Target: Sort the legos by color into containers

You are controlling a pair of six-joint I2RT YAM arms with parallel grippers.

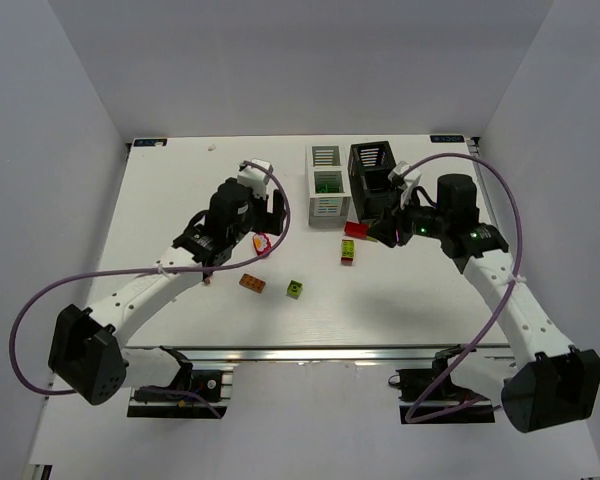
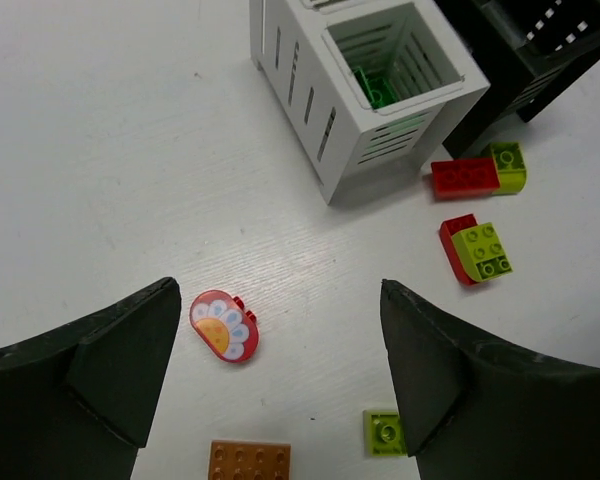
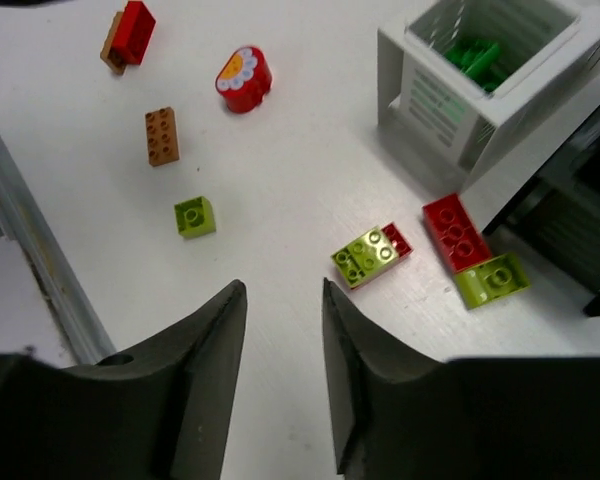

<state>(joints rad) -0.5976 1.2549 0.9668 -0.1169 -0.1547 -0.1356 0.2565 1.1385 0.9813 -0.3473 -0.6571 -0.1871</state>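
Loose legos lie on the white table. A red rounded piece with a flower face [image 2: 223, 325] sits just inside my left gripper's [image 2: 278, 290] left finger, not touched. An orange brick [image 2: 248, 461] and a small lime brick [image 2: 383, 432] lie nearer. My left gripper is open and holds nothing. A lime-on-red stack [image 3: 372, 257] and a red brick [image 3: 452, 232] joined to a lime one [image 3: 492, 279] lie beside the white container [image 1: 325, 185], which holds green bricks [image 3: 472, 55]. The black container [image 1: 372, 170] stands to its right. My right gripper [image 3: 282, 288] hovers open and empty, jaws fairly close.
A red-on-orange piece [image 3: 128, 35] lies by the left arm [image 1: 160, 280]. The metal rail [image 1: 310, 355] marks the table's near edge. White walls enclose the table on three sides. Both containers stand close together at the back centre.
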